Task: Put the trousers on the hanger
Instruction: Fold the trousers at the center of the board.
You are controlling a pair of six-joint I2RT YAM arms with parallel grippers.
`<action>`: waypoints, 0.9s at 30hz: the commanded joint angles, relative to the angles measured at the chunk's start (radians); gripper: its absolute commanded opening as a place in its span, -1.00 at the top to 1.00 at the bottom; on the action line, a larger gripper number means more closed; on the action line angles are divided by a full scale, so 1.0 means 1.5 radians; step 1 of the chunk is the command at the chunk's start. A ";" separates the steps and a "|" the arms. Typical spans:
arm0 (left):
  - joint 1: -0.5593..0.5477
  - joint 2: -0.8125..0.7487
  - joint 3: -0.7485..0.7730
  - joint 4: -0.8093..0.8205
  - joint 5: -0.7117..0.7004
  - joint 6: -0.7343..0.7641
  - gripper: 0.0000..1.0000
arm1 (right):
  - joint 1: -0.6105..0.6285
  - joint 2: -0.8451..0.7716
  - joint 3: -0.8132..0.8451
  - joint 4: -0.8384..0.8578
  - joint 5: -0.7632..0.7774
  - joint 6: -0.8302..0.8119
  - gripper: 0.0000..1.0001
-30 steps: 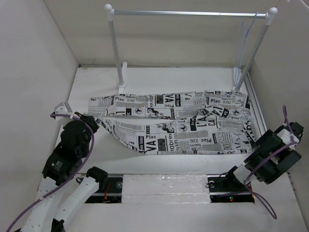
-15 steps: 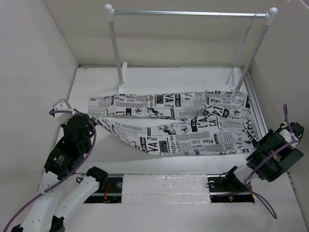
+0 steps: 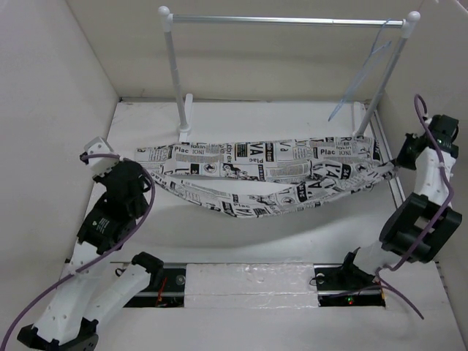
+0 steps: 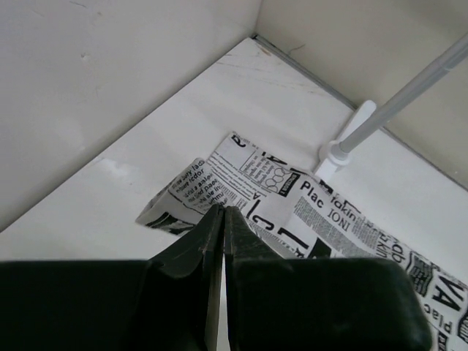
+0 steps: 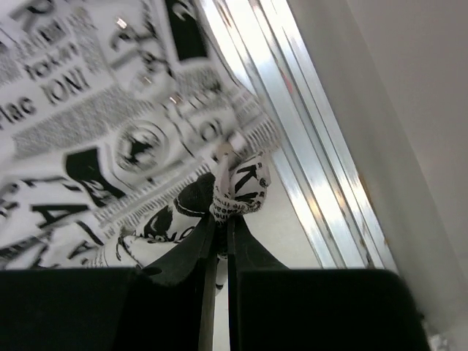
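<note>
The trousers [image 3: 263, 157], white with black newspaper print, stretch across the table between my two grippers. The far leg lies flat. The near leg sags in a band off the table. My left gripper [image 3: 146, 179] is shut at the leg end; in the left wrist view its closed tips [image 4: 222, 210] meet the cloth [image 4: 292, 197]. My right gripper [image 3: 399, 162] is shut on a bunched waist edge [image 5: 238, 186], raised by the right wall, with its tips [image 5: 221, 216] pinching the cloth. The pale blue-grey wire hanger [image 3: 363, 69] hangs tilted from the rail's right end.
A white-posted rack with a silver rail [image 3: 285, 20] stands at the back, its feet on the table behind the trousers. White walls close in on the left, right and back. A metal track [image 5: 292, 139] runs along the right table edge.
My right gripper rose and moved back along the right wall with the waist, lifting and stretching the trousers. The hanger swung out on the rail. The left gripper barely moved.
</note>
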State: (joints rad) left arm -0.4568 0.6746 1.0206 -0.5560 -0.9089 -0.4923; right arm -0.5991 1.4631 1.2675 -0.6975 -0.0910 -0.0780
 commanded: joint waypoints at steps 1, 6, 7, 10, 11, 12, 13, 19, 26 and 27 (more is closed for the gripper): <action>0.000 0.028 -0.028 0.055 -0.054 0.010 1.00 | 0.043 0.066 0.104 0.014 0.045 0.011 1.00; 0.076 0.127 -0.012 0.049 -0.025 -0.020 1.00 | 0.064 0.184 0.229 0.017 0.040 0.010 1.00; 0.104 0.141 -0.010 0.073 -0.003 -0.014 1.00 | 0.071 0.201 0.263 0.018 0.034 0.009 1.00; 0.239 0.206 0.000 0.125 0.133 0.008 1.00 | 0.071 0.262 0.330 0.012 0.025 0.007 1.00; 0.271 0.225 0.009 0.136 0.198 0.016 1.00 | 0.077 0.274 0.342 0.012 0.023 0.008 1.00; 0.299 0.267 0.017 0.142 0.223 0.017 1.00 | 0.077 0.284 0.353 0.013 0.022 0.007 1.00; 0.333 0.289 0.039 0.142 0.245 0.015 1.00 | 0.077 0.307 0.365 0.016 0.014 0.006 1.00; 0.339 0.482 0.153 0.101 0.250 0.037 1.00 | 0.077 0.386 0.438 0.025 -0.031 0.017 1.00; 0.339 0.725 0.337 0.061 0.240 0.061 1.00 | 0.090 0.468 0.524 0.017 -0.029 0.018 1.00; 0.339 0.750 0.358 0.055 0.241 0.068 1.00 | 0.097 0.479 0.531 0.019 -0.027 0.021 0.99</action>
State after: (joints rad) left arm 0.0456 1.7237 1.4544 -0.4435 -0.5228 -0.4301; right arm -0.4656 2.1777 1.9839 -0.7334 -0.1455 -0.0513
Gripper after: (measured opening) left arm 0.003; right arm 0.097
